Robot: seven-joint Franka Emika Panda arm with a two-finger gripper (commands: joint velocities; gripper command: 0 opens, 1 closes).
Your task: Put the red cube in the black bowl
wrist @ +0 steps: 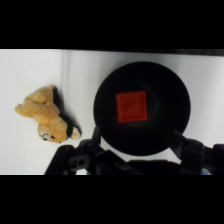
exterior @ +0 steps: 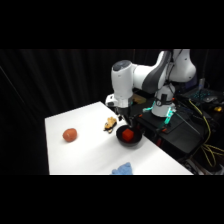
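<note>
Gripper (wrist: 136, 142) hung right above the black bowl (wrist: 105, 125), fingers spread wide and pinching nothing. Red cube (wrist: 131, 106) already sat flat in the middle of the bowl, near the table's (exterior: 85, 150) right edge. Looked pretty much done, so best bet: lift straight up, no sideways drift to clip the rim. Plush toy (wrist: 46, 114) lay just beside the bowl; tomato-like ball (exterior: 70, 134) well apart toward the left edge.

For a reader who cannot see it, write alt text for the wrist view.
A red cube lies flat inside a black bowl on a white table. A tan plush toy lies beside the bowl, and the open gripper straddles its near rim.
</note>
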